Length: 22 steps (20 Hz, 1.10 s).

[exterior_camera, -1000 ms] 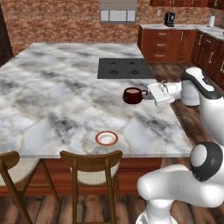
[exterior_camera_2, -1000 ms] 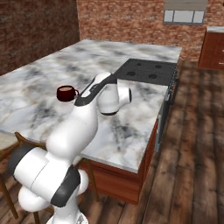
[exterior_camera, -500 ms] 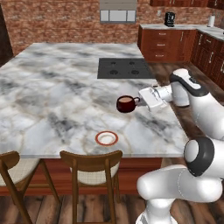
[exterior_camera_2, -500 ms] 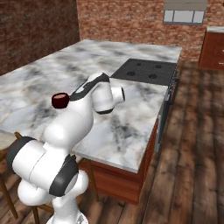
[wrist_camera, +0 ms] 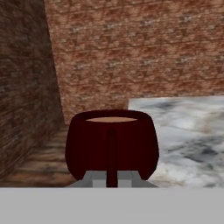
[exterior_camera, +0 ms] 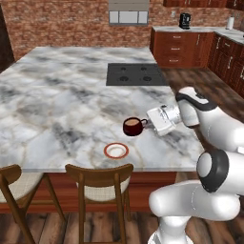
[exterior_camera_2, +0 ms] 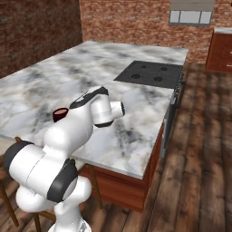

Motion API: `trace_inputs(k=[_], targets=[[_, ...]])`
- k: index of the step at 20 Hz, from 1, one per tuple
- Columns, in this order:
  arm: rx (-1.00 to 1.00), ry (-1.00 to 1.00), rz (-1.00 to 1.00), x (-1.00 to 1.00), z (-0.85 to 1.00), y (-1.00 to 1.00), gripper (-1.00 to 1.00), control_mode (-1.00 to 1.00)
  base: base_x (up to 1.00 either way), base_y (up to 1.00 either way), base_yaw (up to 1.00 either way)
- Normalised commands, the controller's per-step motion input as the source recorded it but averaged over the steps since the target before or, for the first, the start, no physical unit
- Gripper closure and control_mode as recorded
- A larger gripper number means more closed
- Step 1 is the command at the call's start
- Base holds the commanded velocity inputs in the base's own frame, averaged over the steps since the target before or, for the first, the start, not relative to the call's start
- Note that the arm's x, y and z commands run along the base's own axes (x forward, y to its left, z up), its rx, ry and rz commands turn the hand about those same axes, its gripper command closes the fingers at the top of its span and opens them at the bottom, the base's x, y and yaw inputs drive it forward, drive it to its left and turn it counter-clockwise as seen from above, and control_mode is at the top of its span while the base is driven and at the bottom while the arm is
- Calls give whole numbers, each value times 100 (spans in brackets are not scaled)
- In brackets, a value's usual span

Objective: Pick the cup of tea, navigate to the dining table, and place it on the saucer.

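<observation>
veined marble dining table (exterior_camera: 57,90), wooden chairs (exterior_camera: 97,181)

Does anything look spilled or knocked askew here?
Nothing stands out. The cup of tea is upright, held by its handle in the gripper, tea inside, and the saucer lies flat on the dining table.

Marble tabletop (exterior_camera_2: 90,68) with a black inset cooktop (exterior_camera_2: 152,74) set toward its far right side. Cup of tea (exterior_camera_2: 60,114), dark maroon, seen over the near left part of the tabletop, partly hidden behind the white arm (exterior_camera_2: 86,118). Brick wall (exterior_camera_2: 131,22) and wood floor (exterior_camera_2: 199,149) beyond.
</observation>
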Motion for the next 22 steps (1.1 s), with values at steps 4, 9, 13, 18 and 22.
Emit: trace_inputs(k=[4, 9, 13, 18, 22], targets=[[0, 0, -1, 0, -64, 7, 100, -100, 0, 0, 0], [0, 0, 0, 13, -47, 15, 100, -100, 0, 0, 0], [0, 0, 0, 11, -6, 10, 100, -100, 0, 0, 0], [0, 0, 0, 0, -2, 0, 100, -100, 0, 0, 0], [0, 1, 0, 0, -3, 3, 100, -100, 0, 0, 0]])
